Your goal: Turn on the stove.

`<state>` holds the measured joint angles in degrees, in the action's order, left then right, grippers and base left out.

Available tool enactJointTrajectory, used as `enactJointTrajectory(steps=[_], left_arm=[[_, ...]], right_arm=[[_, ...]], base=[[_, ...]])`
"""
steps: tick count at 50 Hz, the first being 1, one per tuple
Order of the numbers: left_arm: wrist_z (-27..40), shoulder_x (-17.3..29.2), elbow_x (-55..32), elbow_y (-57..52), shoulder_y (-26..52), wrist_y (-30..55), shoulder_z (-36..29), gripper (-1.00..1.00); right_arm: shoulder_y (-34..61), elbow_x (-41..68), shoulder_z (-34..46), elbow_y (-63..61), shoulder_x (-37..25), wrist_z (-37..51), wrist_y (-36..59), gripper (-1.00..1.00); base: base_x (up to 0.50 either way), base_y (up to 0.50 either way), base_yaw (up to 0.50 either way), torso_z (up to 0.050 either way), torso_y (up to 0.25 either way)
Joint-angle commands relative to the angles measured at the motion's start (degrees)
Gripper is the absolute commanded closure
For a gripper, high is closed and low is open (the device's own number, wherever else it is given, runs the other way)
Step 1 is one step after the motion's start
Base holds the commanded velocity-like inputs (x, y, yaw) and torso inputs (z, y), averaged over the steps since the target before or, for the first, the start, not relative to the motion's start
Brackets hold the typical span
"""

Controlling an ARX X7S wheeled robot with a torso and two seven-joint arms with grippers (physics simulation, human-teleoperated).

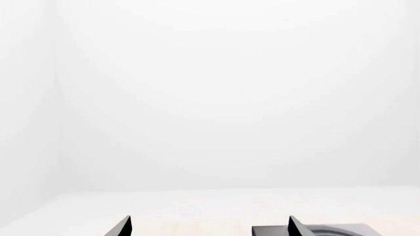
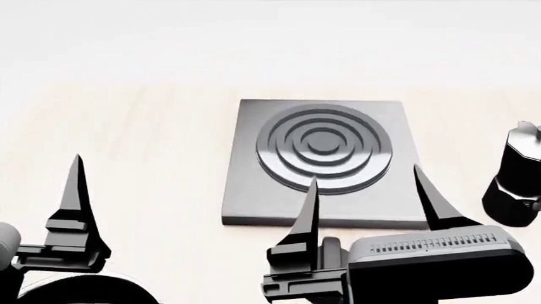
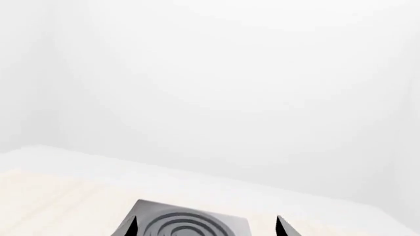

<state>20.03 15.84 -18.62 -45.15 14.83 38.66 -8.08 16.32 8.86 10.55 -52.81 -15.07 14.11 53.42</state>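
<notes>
A pale wooden table [image 2: 144, 158] fills the head view, fading to white toward 12 o'clock. At 3 o'clock stands 1 black moka pot [image 2: 515, 180] (faceted body, cut off by the frame edge), upright on the tabletop. Behind everything rises a plain white wall [image 1: 210, 98].

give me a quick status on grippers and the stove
Both grippers open, empty: right gripper at the stove's near edge, left gripper off to its left. Knob partly visible. Moka pot at right, clear.
</notes>
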Motion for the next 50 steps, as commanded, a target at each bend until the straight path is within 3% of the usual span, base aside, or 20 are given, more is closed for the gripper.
enactJointTrajectory(steps=[1, 50], left_arm=[[0.3, 0.2, -0.2, 0.1, 0.0, -0.2, -0.2, -1.0], [1.5, 1.2, -0.9, 0.6, 0.2, -0.8, -0.7, -1.0]], right_arm=[[-0.1, 0.3, -0.1, 0.3, -0.2, 0.2, -0.3, -1.0], [-1.7, 5.4, -1.7, 13.5, 2.1, -1.2, -0.2, -1.0]], base=[[0.19, 0.0, 0.0, 0.0, 0.0], [0.0, 0.0, 0.0, 0.0, 0.0]])
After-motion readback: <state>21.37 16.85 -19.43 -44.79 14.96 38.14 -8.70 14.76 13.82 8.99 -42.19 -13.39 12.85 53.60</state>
